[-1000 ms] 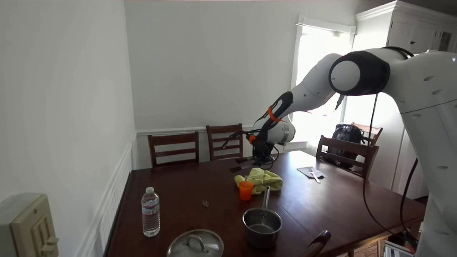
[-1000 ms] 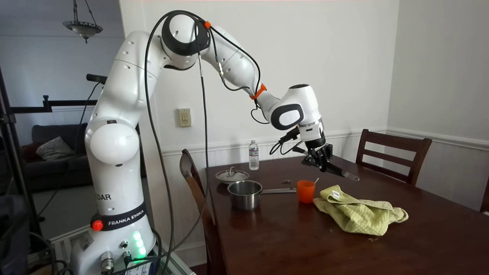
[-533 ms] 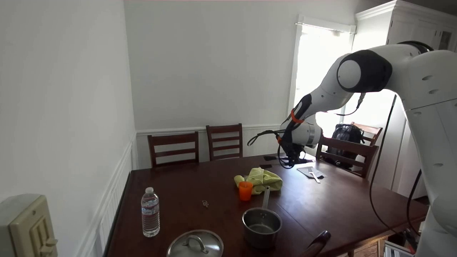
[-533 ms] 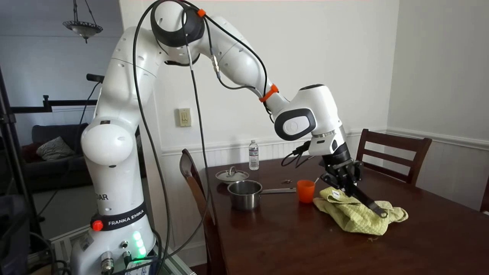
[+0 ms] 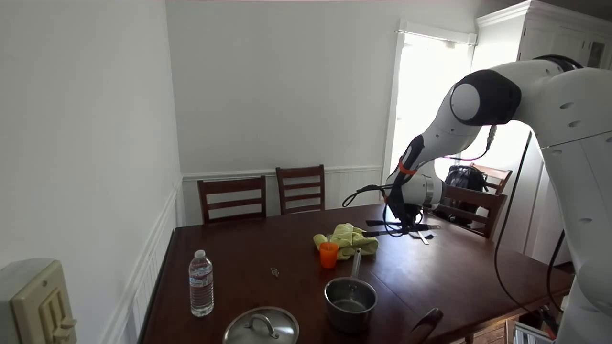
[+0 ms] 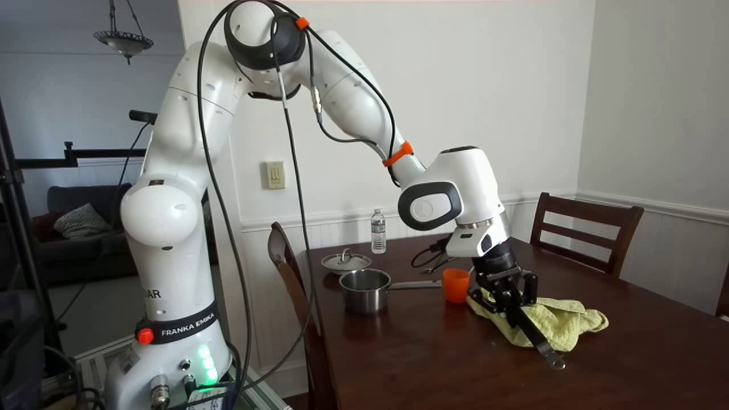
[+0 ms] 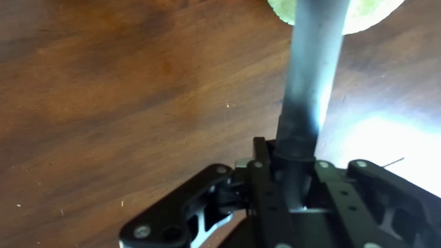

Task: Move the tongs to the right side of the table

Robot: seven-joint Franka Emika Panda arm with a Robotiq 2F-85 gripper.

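In an exterior view I'm seeing my gripper (image 5: 407,225) hanging over the table (image 5: 420,277), clenched on the tongs (image 5: 380,233), whose two dark arms are standing apart beside the green towel (image 5: 351,239), on its right in the picture. An orange cup (image 5: 329,255) is standing right in front of the towel, a steel pot (image 5: 350,310) is aiming its handle toward it, and a water bottle (image 5: 202,286) is standing well apart from it.

In an exterior view, where a slatted chair (image 6: 589,210) is standing beyond the towel, the tongs are slanting downward in front of it and covering part of it; whether they're touching it I cannot tell. A pot lid (image 6: 345,263) is lying well apart from the towel, beyond the pot.

In the wrist view my fingers (image 7: 260,151) are squeezing the tongs, one blurred arm running up across the towel's edge.
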